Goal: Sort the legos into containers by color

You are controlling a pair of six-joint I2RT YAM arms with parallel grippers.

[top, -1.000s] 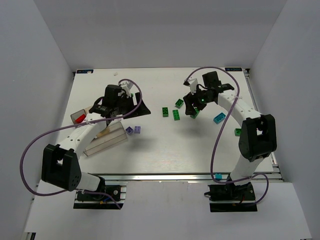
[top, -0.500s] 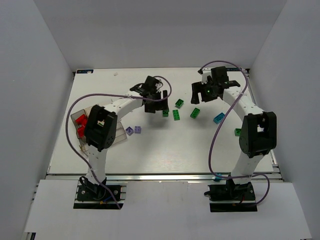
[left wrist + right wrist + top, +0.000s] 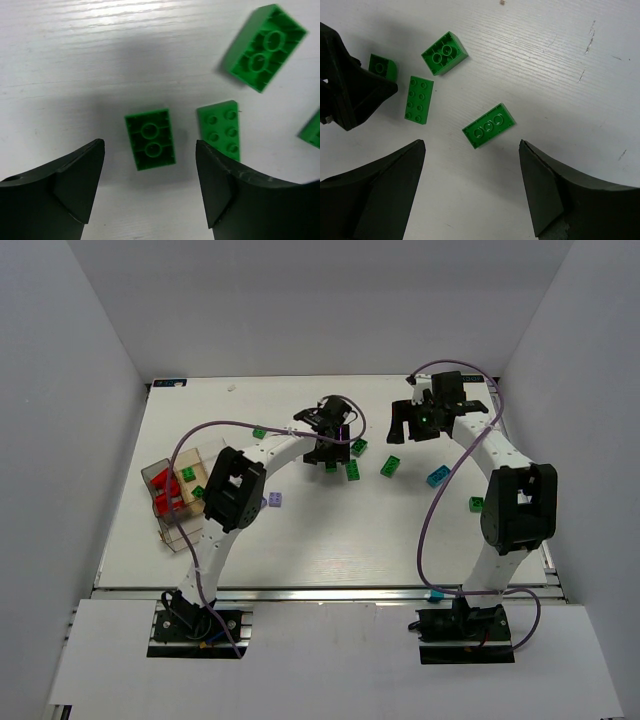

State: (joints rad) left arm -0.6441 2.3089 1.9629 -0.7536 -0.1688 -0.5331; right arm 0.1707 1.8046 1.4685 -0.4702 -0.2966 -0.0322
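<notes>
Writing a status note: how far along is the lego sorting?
Done: red bricks sit in the container. In hand: nothing; the open left gripper hovers over a green brick, right gripper open too. Left: other loose green bricks, a purple brick, a teal brick.

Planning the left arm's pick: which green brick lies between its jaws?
The upside-down brick showing two round sockets, centred in the gap; the studded plate lies beside it.
</notes>
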